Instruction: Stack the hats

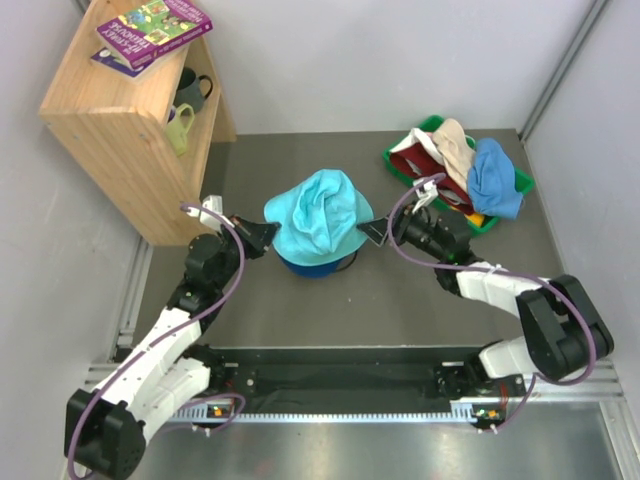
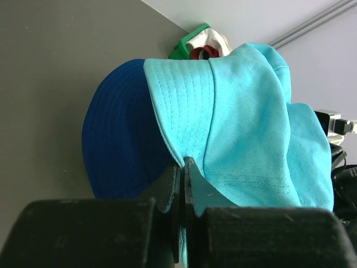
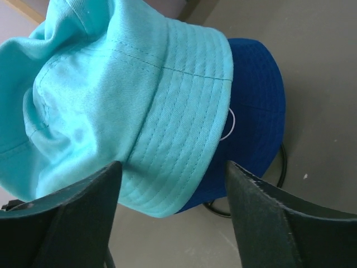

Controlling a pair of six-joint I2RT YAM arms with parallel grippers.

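A teal hat (image 1: 318, 215) lies crumpled over a dark blue hat (image 1: 312, 267) on a black wire stand (image 1: 345, 265) at the table's middle. My left gripper (image 1: 268, 235) is at the stack's left side. In the left wrist view it (image 2: 183, 167) is shut on the brim of the teal hat (image 2: 251, 123), with the blue hat (image 2: 120, 139) beneath. My right gripper (image 1: 368, 232) is at the stack's right side. In the right wrist view it (image 3: 173, 164) is open, and the brim of the teal hat (image 3: 111, 100) hangs between its fingers above the blue hat (image 3: 256, 111).
A green tray (image 1: 400, 160) at the back right holds more hats: beige (image 1: 455, 145), blue (image 1: 495, 175), and white and dark red ones under them. A wooden shelf (image 1: 120, 120) with books and mugs stands at the back left. Walls close in on both sides.
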